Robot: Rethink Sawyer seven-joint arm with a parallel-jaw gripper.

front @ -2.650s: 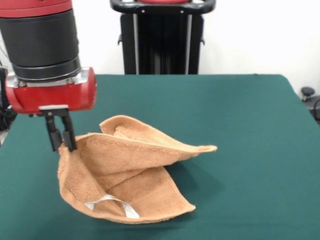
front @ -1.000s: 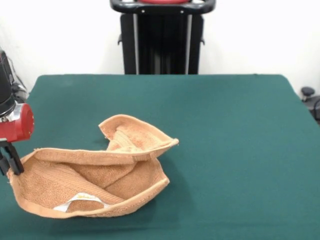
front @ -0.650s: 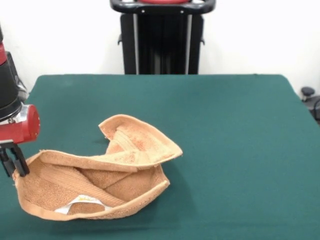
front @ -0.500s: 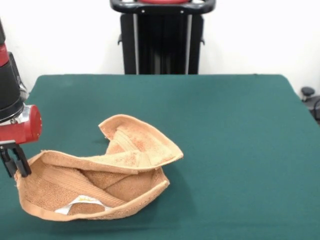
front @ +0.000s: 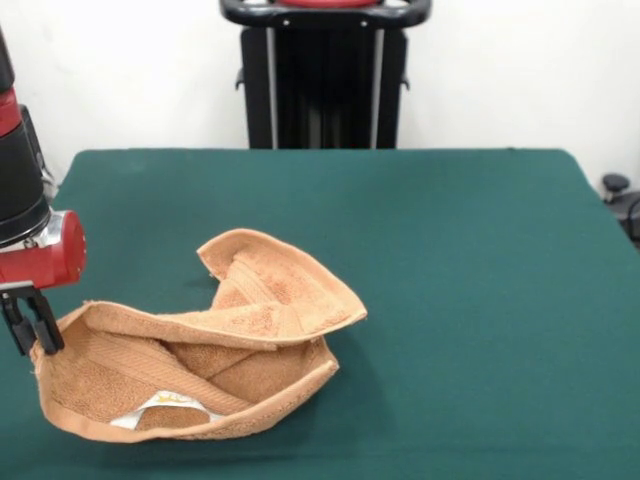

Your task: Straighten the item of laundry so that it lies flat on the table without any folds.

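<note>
Broadly, the green table [front: 460, 260] carries the orange-tan towel [front: 200, 350] at its front left — crumpled, a flap folded over, white label [front: 160, 405] peeking low. At the towel's left corner, the gripper [front: 28, 335] pinches the fabric's edge.

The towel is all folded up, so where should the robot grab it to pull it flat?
Probably the folded-over flap's free tip of the towel, approached from above: that layer lies loose on top, opposite the corner at the gripper, so pulling it away should open the fold.
</note>
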